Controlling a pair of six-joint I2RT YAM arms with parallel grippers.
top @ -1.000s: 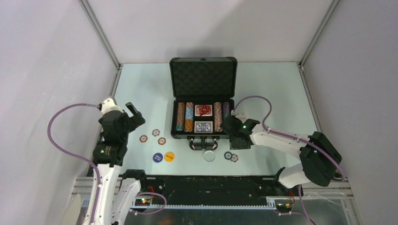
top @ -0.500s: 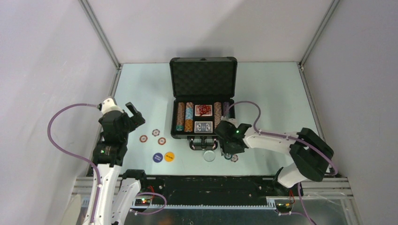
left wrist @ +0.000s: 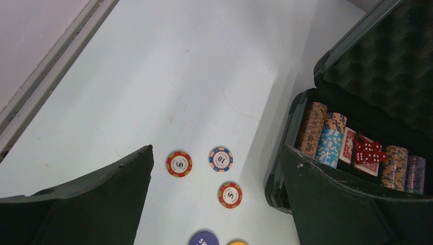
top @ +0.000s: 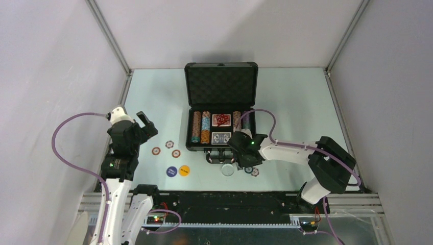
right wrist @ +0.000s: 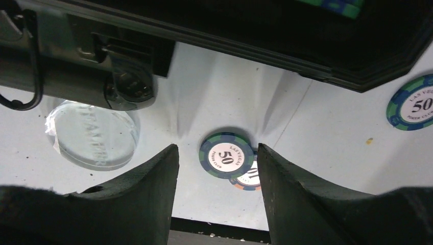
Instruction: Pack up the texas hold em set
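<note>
Top view: the open case (top: 220,109) is set on the bench (top: 153,97), the left end effector (top: 134,120) spread. Left wrist: three chips (left wrist: 220,159) are shown beside the case. Right wrist: the right end effector (right wrist: 217,153) is spread, a 50 chip (right wrist: 226,156) between its fingers (right wrist: 148,194).

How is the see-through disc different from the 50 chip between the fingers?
The disc is clear; the chip is blue and green with a white middle. The disc looks wider than the chip. The disc lies on the bare table; the chip overlaps a second chip. Both are round, flat and in front of the case.
</note>
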